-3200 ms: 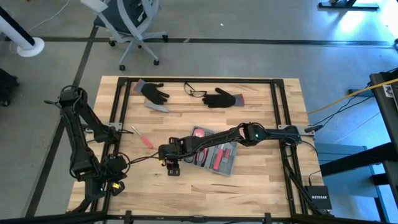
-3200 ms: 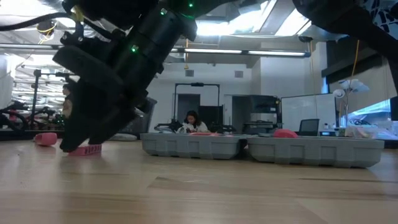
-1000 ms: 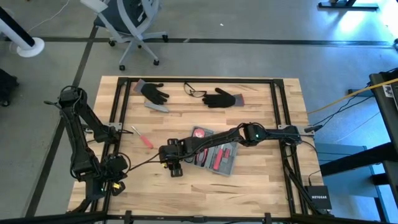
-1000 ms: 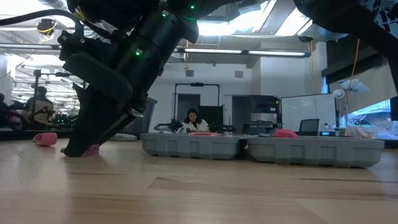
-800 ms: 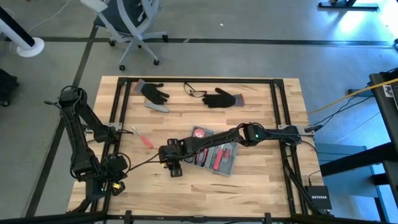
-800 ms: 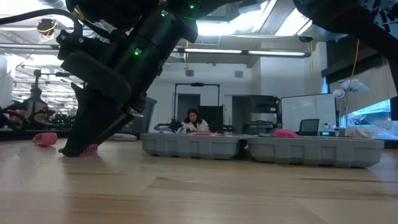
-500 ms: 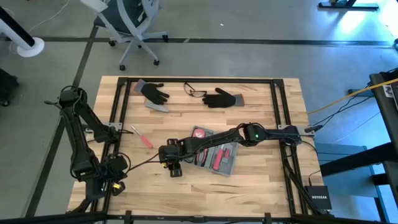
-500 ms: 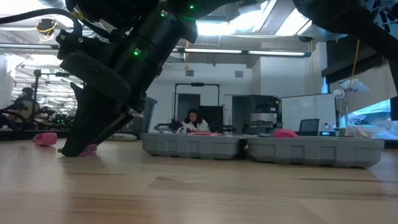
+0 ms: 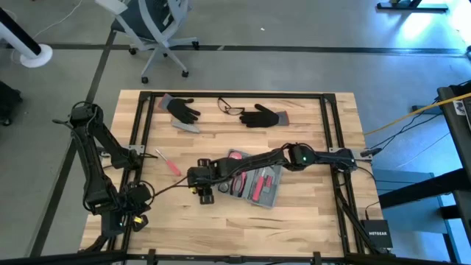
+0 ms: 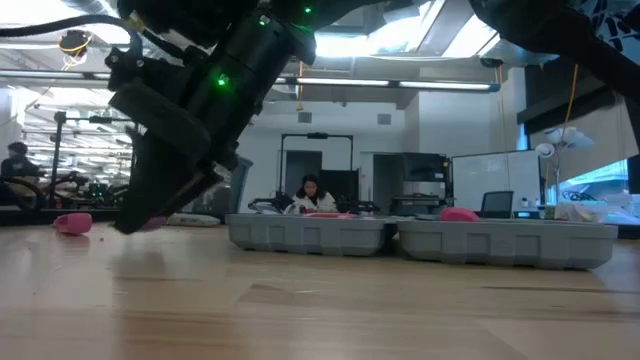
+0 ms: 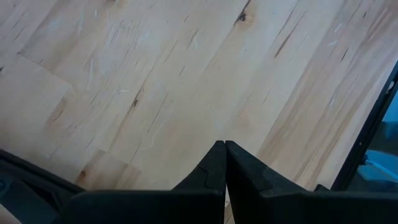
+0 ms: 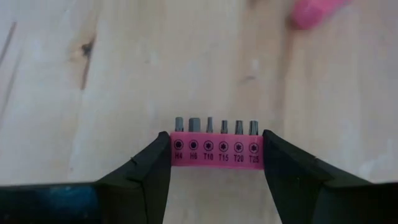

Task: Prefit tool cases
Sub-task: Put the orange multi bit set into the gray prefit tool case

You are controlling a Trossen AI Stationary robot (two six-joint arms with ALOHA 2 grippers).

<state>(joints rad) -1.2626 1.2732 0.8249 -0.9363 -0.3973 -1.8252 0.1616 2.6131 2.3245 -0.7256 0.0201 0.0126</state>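
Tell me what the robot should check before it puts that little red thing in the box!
1. Bit holder held between the right pincer's fingers: ok.
2. Holder level, bits pointing away from the wrist: ok.
3. Holder lifted off the table: ok, in the low view.
4. Case open on the table, beside the right pincer: ok.
5. Free slot in the case for the holder: cannot tell, the arm covers part of it.
6. Left pincer shut and parked at the table's front left corner, out of the way: ok.
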